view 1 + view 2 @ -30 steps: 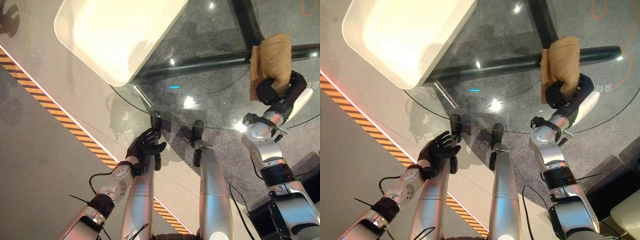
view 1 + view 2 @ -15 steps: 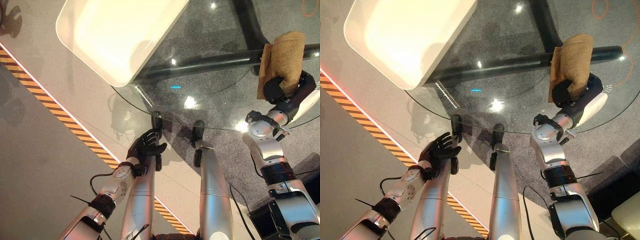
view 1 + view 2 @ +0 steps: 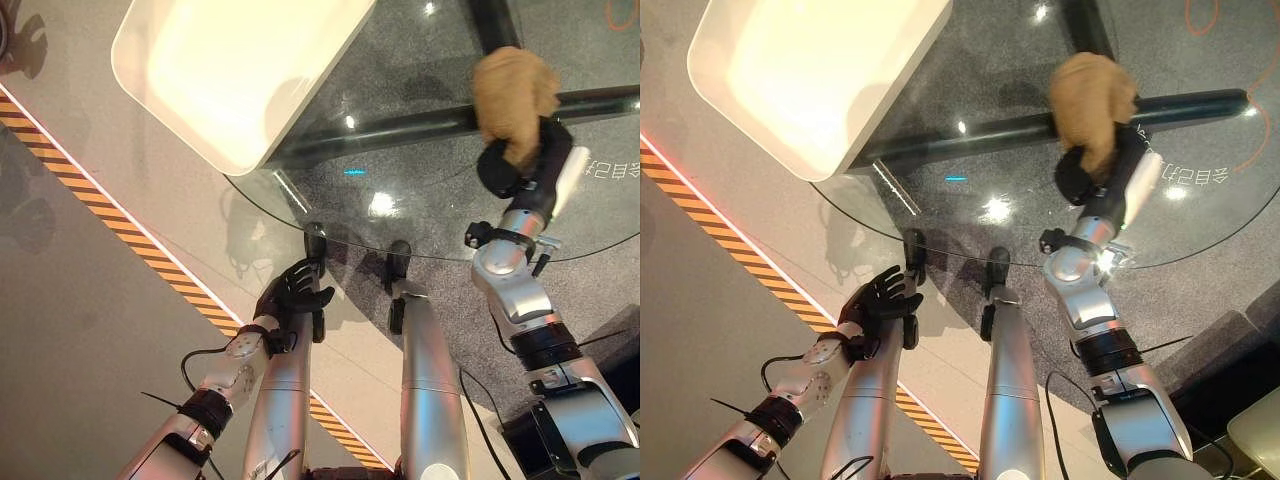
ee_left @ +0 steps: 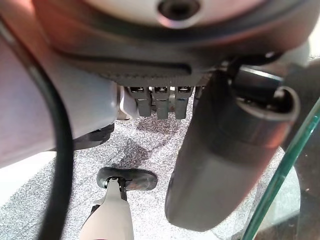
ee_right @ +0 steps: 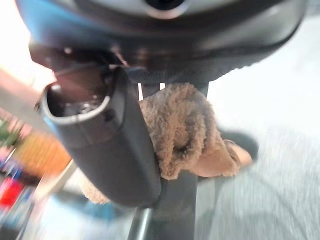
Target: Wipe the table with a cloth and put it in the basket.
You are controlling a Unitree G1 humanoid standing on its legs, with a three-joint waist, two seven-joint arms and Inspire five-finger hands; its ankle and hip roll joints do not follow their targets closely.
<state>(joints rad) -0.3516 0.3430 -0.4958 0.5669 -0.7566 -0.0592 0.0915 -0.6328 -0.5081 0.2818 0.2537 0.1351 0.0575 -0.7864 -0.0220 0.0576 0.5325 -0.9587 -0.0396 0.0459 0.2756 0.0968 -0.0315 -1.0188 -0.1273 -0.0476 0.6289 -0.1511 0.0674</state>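
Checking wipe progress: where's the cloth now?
The brown cloth is bunched in the right hand, over the glass table on its far right part, well right of the white basket.

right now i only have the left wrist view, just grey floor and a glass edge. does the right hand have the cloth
Observer: Yes. The right hand is shut on the tan cloth, bunched up over the glass table.
Operator: where's the basket
Observer: A white basket sits on the table's far left part, well away from the cloth.
Operator: and my left hand
Observer: The left hand hangs open below the table's near rim, holding nothing.
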